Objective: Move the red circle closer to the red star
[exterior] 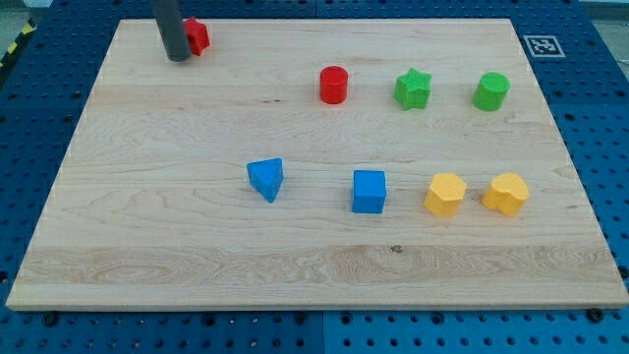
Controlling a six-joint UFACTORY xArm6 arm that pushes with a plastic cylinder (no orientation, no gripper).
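My tip (179, 59) sits top left on the counter (147, 246), touching the red star (199, 36); tool is a bare rod, holds nothing. Red circle (333, 85) well right of it: likely light, rigid, slides easily; push its right flank. Path clear. Blue triangle (265, 179), blue cube (370, 191), green star (413, 89) stand aside.

Red circle (333, 85), red star (198, 36), pale wood board (147, 216)

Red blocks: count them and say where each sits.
2. The red circle stands upper centre; the red star, partly hidden behind my tip, sits at the board's top left.
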